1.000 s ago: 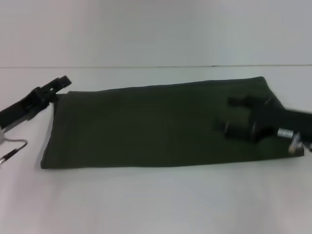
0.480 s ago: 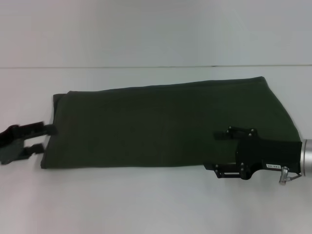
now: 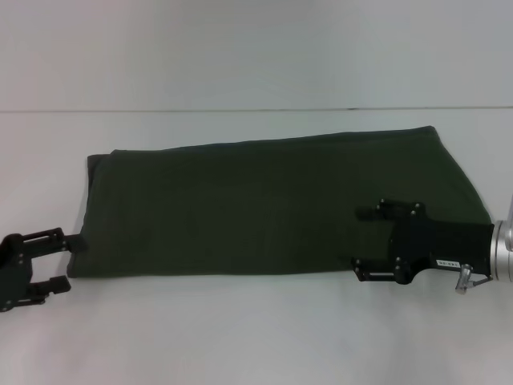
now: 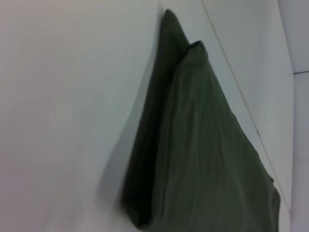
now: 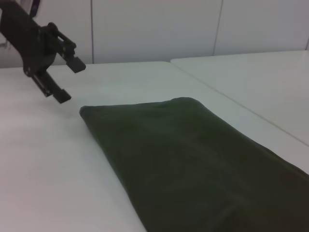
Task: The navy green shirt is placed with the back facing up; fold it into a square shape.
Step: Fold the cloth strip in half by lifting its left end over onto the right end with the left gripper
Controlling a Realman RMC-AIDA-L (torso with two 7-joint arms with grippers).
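The navy green shirt (image 3: pixel 264 204) lies flat on the white table as a long folded strip, plain side up. Off its near-left corner my left gripper (image 3: pixel 67 261) stands open, just clear of the cloth and holding nothing. My right gripper (image 3: pixel 361 239) is open over the strip's near-right part, one finger above the cloth and the other at its front edge. The left wrist view shows the shirt's layered left end (image 4: pixel 203 145). From the right wrist, the shirt (image 5: pixel 193 159) stretches away with the left gripper (image 5: pixel 71 79) beyond its far corner.
The white table (image 3: pixel 256 337) extends in front of the shirt, and its back edge (image 3: pixel 240 110) meets another white table surface. A seam between table surfaces (image 5: pixel 231 104) runs beside the shirt in the right wrist view.
My left gripper has moved from the shirt's far-left corner to its near-left corner. My right gripper has come down from the right end to the near-right edge. The shirt has not moved.
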